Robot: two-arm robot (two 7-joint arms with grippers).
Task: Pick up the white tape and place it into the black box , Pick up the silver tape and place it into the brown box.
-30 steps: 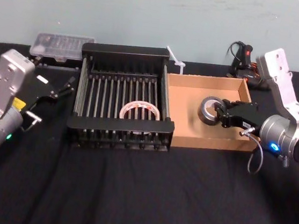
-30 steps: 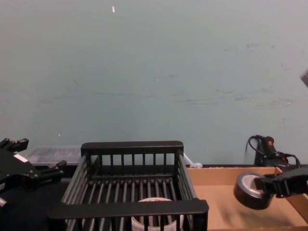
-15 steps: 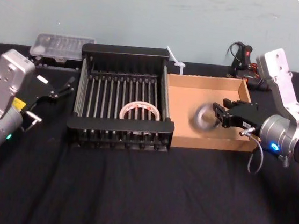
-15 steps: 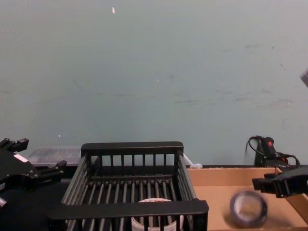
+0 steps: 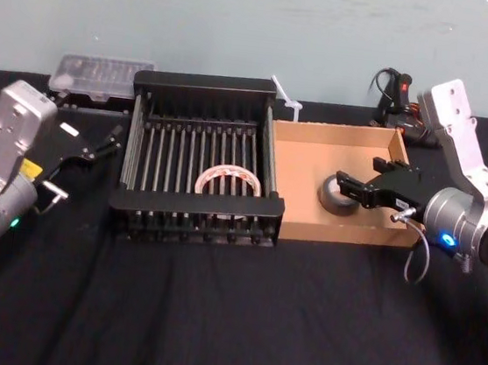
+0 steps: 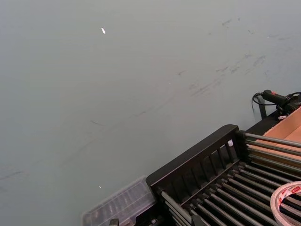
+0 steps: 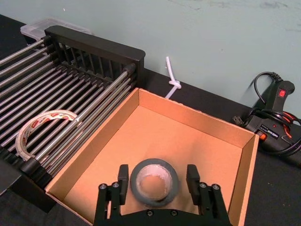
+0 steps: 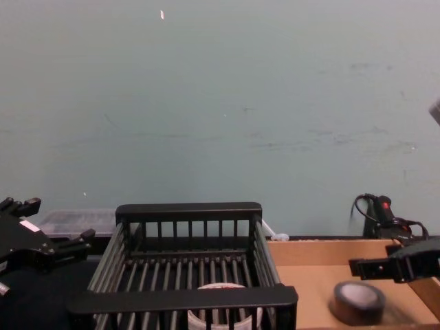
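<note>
The silver tape (image 5: 337, 196) (image 7: 154, 181) (image 8: 357, 300) lies flat on the floor of the brown box (image 5: 304, 158) (image 7: 197, 122) (image 8: 309, 251). My right gripper (image 5: 360, 173) (image 7: 157, 175) (image 8: 385, 267) hovers just above it, open, one finger on either side of the roll and neither touching it. The white tape (image 5: 228, 182) (image 7: 44, 132) (image 6: 289, 200) rests on the bars inside the black box (image 5: 207, 81) (image 7: 94, 40) (image 8: 189, 211), half hidden behind the near rim in the chest view. To the left of the black box, my left gripper (image 5: 103, 144) (image 8: 51, 223) is parked, open and empty.
A clear plastic case (image 5: 102, 74) sits behind the left arm. A black corded tool (image 5: 399, 99) (image 7: 277, 127) lies behind the brown box, and a white zip tie (image 5: 285, 95) lies between the two boxes at the back. Black cloth covers the table in front.
My right gripper opened and let go of the silver tape, which dropped from the air onto the brown box's floor and settled flat. The left arm stayed still.
</note>
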